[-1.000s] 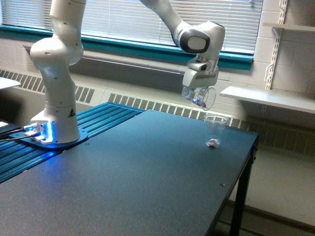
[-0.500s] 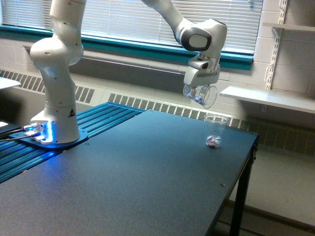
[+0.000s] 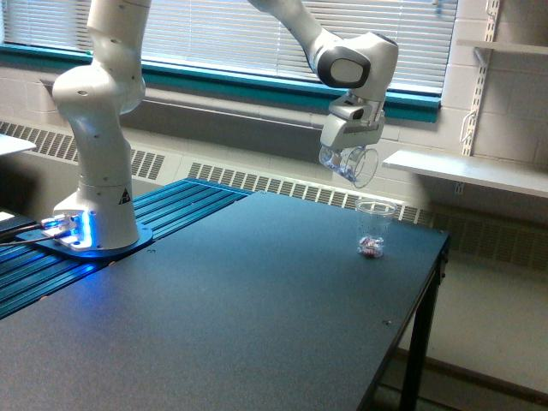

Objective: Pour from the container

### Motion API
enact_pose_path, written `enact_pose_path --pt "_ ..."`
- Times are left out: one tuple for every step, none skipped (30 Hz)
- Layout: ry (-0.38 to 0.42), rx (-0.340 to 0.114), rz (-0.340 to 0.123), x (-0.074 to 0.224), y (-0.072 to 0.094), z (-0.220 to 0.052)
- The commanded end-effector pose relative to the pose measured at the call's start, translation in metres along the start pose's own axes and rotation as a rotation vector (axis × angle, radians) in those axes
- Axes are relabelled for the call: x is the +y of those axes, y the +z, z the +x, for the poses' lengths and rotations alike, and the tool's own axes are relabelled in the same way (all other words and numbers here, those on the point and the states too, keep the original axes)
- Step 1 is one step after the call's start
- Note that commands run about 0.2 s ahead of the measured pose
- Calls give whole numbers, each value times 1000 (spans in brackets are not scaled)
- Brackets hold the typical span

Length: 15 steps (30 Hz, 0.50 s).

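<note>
Overhead, gripper [image 3: 349,163] clamped on the tilted container [image 3: 356,166] (clear plastic), above smaller cup [image 3: 373,226].

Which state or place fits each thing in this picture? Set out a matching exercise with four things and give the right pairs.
Things:
1. big clear cup
2. small clear cup
3. robot base
4. table

States or places:
A. glows blue at the foot
B. dark, flat top that bears the standing cup
C. tipped on its side in the pincer, up in the air
D. upright on the table, small reddish bits at its bottom

Pairs: 1-C, 2-D, 3-A, 4-B
</note>
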State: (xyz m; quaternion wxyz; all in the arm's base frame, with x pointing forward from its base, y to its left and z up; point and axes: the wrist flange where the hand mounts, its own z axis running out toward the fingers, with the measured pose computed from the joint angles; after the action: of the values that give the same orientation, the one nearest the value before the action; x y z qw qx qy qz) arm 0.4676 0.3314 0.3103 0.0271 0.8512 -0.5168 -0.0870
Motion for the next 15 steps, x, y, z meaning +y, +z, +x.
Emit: enact_pose_path --pt "3 -15 -2 -6 -5 8" --pt "3 -16 -2 -6 -6 8" --pt "4 -19 -2 -7 -6 9" --pt "4 -22 -3 -7 -5 10" --pt "6 -24 -5 -8 -5 11" --pt "7 -26 -6 -8 -5 11" --pt "9 -29 -6 -9 -5 12" --pt "13 -33 -4 -9 -6 13" --pt "16 -35 -5 -10 -6 14" --pt "17 -35 -7 -10 -5 15" --pt "17 -35 -9 -10 -5 15" --pt "18 -38 -9 -11 -4 16" --pt "18 -39 -10 -11 -4 17" --pt "18 -37 -13 -11 -3 17" --pt "17 -37 -16 -11 -2 18"
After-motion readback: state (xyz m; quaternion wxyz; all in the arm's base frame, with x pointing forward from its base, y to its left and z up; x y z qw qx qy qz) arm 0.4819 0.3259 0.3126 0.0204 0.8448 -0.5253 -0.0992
